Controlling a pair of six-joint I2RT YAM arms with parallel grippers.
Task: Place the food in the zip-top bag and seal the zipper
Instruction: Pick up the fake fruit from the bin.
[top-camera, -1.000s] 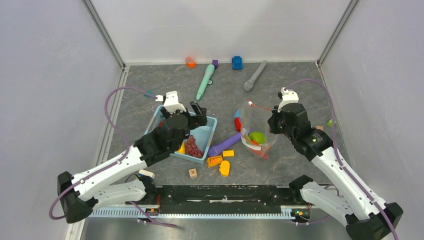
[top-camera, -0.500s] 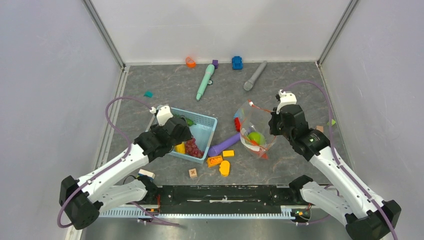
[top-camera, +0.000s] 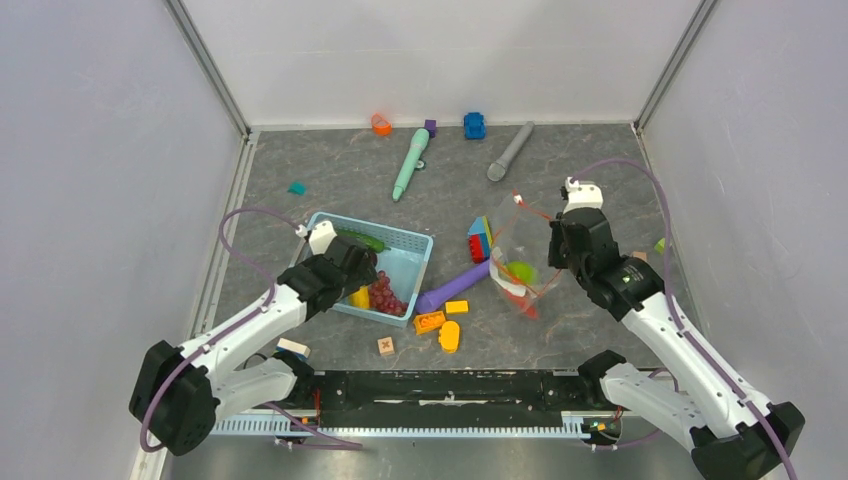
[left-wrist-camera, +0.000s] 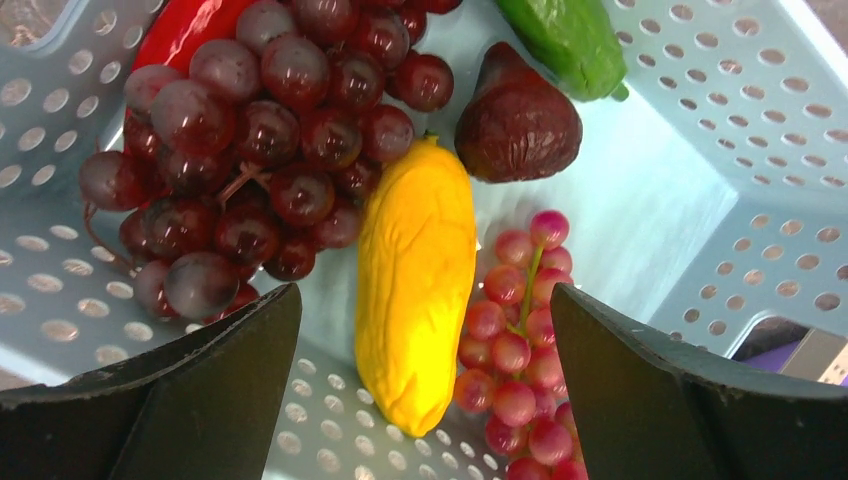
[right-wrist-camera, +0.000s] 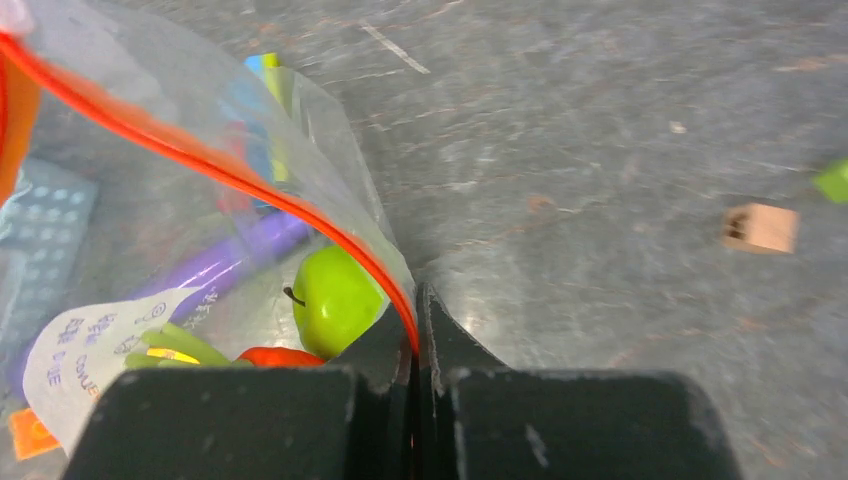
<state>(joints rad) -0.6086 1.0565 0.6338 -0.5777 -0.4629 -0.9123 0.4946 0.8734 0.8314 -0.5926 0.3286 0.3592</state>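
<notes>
My left gripper (top-camera: 357, 274) is open and empty, low inside the light-blue basket (top-camera: 408, 262). In the left wrist view its jaws (left-wrist-camera: 422, 335) straddle a yellow piece (left-wrist-camera: 415, 290) and a pink grape bunch (left-wrist-camera: 515, 350). A dark grape bunch (left-wrist-camera: 240, 150), a red chilli (left-wrist-camera: 185, 30), a dark red fruit (left-wrist-camera: 517, 125) and a green vegetable (left-wrist-camera: 570, 40) lie around them. My right gripper (top-camera: 556, 250) is shut on the zip-top bag's (top-camera: 515, 245) orange-red zipper edge (right-wrist-camera: 250, 185) and holds the mouth up. A green apple (right-wrist-camera: 335, 300) and a red piece (right-wrist-camera: 275, 356) lie inside the bag.
A purple cylinder (top-camera: 452, 285) lies between basket and bag. Orange and yellow blocks (top-camera: 440, 325) and a wooden cube (top-camera: 386, 346) sit near the front. A red-blue block (top-camera: 479, 240) is left of the bag. A teal pen (top-camera: 410, 163) and grey microphone (top-camera: 510, 151) lie at the back.
My left gripper has come back from the basket's far rim and dropped down into it over the yellow piece. My right gripper shifted slightly, still holding the bag, whose mouth moved right.
</notes>
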